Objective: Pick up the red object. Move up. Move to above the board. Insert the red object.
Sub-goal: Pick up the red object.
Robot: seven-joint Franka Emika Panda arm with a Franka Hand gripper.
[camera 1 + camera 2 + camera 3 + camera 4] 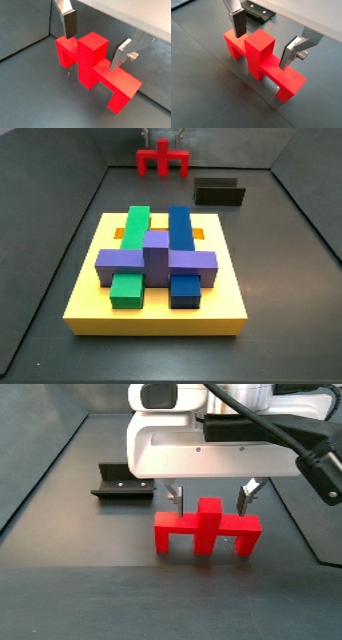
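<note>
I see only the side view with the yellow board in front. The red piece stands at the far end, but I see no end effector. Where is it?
Observer: The end effector hangs right over the red piece, one finger on each side of its central post.
Operator: Is it closed on the post?
Observer: No. In both wrist views the fingers stand apart from the post, with the jaws open.

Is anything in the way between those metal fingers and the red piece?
Nothing visible. The gripper hangs open right over the red object, one finger on each side of its upright post, with only air between them in both wrist views.
</note>
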